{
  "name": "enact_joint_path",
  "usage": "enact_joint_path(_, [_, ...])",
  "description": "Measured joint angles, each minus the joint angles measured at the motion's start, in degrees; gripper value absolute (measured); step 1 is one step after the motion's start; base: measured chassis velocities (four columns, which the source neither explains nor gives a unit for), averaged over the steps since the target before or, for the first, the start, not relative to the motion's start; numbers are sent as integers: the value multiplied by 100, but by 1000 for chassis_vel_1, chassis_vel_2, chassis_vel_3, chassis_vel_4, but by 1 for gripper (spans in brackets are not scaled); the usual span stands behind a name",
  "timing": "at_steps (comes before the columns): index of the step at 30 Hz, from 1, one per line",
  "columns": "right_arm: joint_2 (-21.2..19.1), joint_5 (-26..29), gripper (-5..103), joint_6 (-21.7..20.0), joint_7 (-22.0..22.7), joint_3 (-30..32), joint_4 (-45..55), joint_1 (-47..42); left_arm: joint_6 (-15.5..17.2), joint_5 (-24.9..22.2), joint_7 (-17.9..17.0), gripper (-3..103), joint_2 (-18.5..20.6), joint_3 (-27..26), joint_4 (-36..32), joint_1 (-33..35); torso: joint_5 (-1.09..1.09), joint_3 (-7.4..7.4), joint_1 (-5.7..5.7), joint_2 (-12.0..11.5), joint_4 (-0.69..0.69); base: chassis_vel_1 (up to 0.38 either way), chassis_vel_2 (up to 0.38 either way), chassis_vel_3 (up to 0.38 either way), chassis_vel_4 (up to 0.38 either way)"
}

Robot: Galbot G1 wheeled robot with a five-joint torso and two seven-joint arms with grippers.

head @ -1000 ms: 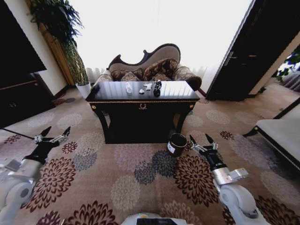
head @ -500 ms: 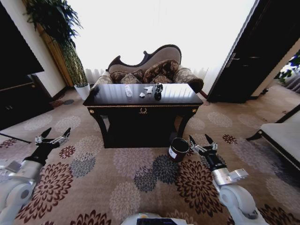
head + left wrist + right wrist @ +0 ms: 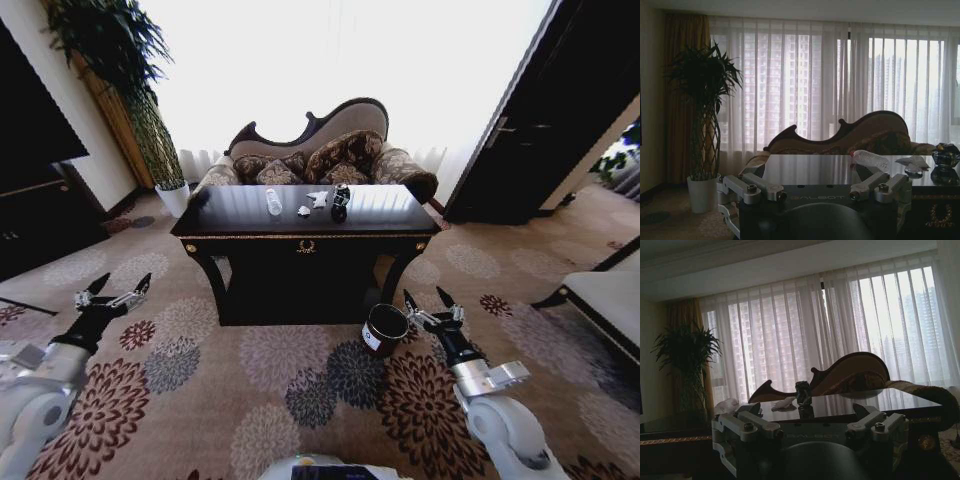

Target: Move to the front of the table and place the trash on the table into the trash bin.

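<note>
Approach phase is being observed — the table [image 3: 305,225] is being faced square-on from across the carpet, with nothing yet within reach. The left gripper [image 3: 112,290] is being held above table height and out to the left over the floor, its fingers spread wide and holding nothing; the right gripper [image 3: 432,303] is being held the same way on the right, fingers likewise spread and empty. Both arms are being carried forward and apart, probably so that the view of the table is being left unblocked and the arms are being kept off the furniture while the base is being driven.

Trash is being counted on the far half of the tabletop: one clear bottle [image 3: 274,202] lying on its side to the left, one dark can [image 3: 339,197] standing upright to the right, and what is being read as two white paper scraps [image 3: 312,203] between them — the exact paper count is being treated as uncertain. The items are being grouped close together near the middle, well apart from both grippers.

One bin [image 3: 383,330] is being seen on the carpet by the table's front right leg, tilted toward the camera by the lens, just beside the right gripper. A sofa [image 3: 320,150] is being noted behind the table and one potted plant [image 3: 125,80] at the left.
</note>
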Motion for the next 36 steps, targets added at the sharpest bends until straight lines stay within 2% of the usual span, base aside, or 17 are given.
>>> enact_joint_path(36, [83, 1, 100, 18, -61, 0, 8, -48, -7, -7, 8, 100, 9, 14, -4, 10, 0, 0, 0, 0, 0, -121, 122, 125, -121])
